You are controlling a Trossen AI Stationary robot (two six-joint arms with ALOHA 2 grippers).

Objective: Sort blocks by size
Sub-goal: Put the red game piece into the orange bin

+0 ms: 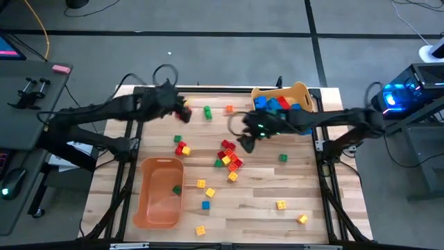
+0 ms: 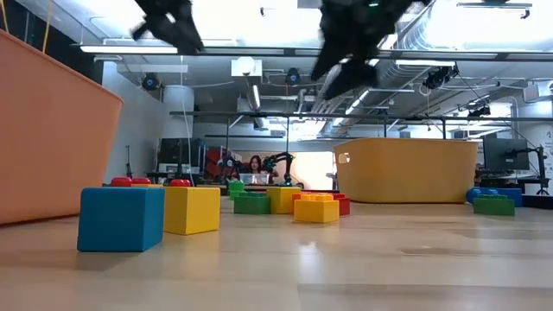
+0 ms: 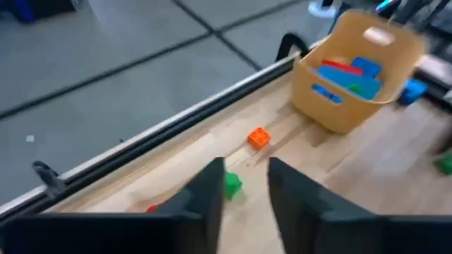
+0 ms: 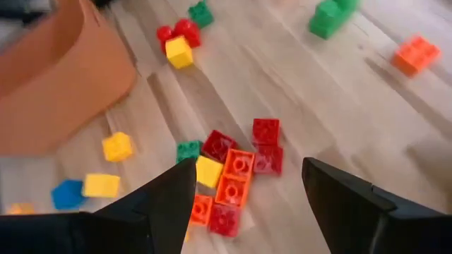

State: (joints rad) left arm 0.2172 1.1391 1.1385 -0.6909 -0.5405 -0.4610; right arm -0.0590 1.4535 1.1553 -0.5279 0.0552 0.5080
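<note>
The tan bin, just beyond the right claw, holds blue, red and green blocks. The orange bin, below the left claw, holds one green block. Both claws hang over the wooden table with fingers apart and empty. A loose cluster of red, orange and yellow blocks lies beneath the right claw

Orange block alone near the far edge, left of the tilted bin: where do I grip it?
The orange block lies flat and apart from its neighbours. Come straight down and pinch its two opposite side walls. The right gripper is nearest, its fingers open.
</note>
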